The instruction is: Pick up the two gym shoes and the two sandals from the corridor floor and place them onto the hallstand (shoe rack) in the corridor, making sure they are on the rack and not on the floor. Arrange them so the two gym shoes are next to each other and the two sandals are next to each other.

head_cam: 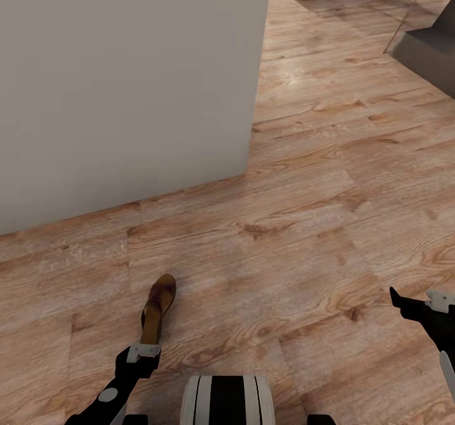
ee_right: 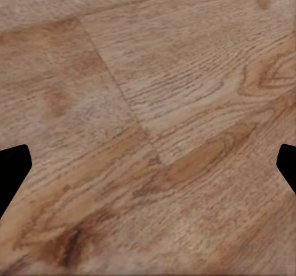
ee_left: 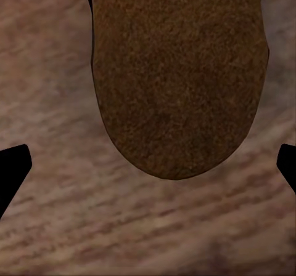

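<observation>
One sandal (head_cam: 158,307) was seen in the head view, lying flat on the floor in front of the left gripper (head_cam: 144,352), its far end pointed toward the grey wall (head_cam: 126,84) and the corridor floor (head_cam: 297,223) visible around it. In the left wrist view the sandal's (ee_left: 179,73) brown, grainy sole was shown close up between the dark fingertips (ee_left: 12,168), which sat wide at the frame edges; the sandal was not clamped by the fingers, since floor was visible between them and it. The right gripper (head_cam: 414,302) was held low at the right over bare planks, and its fingertips (ee_right: 12,168) were seen spread apart with nothing between them but floor (ee_right: 154,128). A dark grey piece of furniture (head_cam: 430,46) was partly visible at the far right.
</observation>
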Controlling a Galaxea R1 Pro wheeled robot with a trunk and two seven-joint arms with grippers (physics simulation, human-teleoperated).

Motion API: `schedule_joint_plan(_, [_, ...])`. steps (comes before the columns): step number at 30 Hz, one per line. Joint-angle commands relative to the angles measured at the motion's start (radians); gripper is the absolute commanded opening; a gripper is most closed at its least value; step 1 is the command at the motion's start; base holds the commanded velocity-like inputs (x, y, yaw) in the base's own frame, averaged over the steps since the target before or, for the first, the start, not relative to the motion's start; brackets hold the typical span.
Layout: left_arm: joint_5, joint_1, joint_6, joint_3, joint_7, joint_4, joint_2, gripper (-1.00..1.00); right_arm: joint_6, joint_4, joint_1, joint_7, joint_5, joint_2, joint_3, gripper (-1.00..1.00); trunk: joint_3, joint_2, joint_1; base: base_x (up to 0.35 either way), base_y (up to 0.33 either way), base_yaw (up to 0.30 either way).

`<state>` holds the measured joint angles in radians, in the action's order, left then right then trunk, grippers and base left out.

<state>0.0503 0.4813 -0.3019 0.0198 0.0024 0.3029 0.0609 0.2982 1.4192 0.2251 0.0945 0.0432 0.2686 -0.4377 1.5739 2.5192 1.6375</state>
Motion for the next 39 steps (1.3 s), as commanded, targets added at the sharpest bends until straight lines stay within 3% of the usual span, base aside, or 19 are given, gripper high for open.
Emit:
schedule_joint_plan(1, [0.005,0.0,-0.003,0.002,0.001,-0.001,0.0,1.0,0.006,0.001,0.0,0.005,0.004,0.0,-0.002,1.0,0.001,0.0,0.0,0.0,0.0,0.0])
schedule_joint_plan(39, [0.006,0.001,-0.005,0.003,0.001,0.0,0.0,1.0,0.006,0.001,0.0,0.004,0.003,0.0,-0.003,1.0,0.001,0.0,0.0,0.032,0.0,0.0])
